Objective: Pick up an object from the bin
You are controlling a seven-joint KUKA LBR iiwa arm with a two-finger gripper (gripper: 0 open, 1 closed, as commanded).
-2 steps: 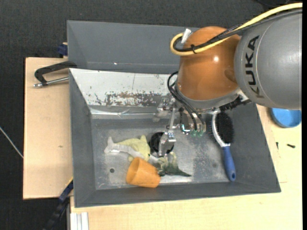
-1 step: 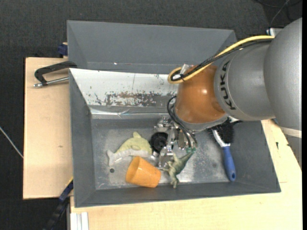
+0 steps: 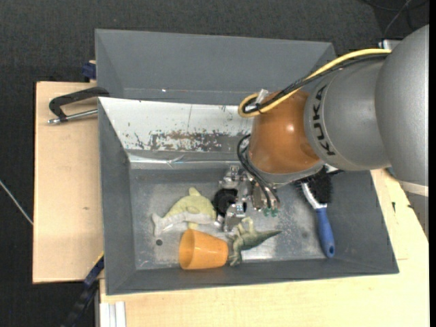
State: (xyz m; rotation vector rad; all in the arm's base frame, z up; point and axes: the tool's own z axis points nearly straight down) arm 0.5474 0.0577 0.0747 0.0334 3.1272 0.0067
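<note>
Grey bin, a few loose things on its floor. Left of the middle lay a pale yellow fish-shaped toy. Just beside it, toward the front edge, was an orange cup on its side with its mouth to the left. A small black round thing sat near the bin's middle, touching or almost touching the wrist hardware.

The jaws hung low over the middle of the floor, between the black thing and a green lizard-like toy by the front edge. Could not tell how far apart the jaws stood, and nothing was seen gripped. A blue-handled brush lay along the right wall, well apart.

Step judged: the reach down, before any grasp. The likely pick was the black thing or the green toy – unclear which. The next move would call for settling squarely round one of them, closing and lifting straight up, clear of the cup.
</note>
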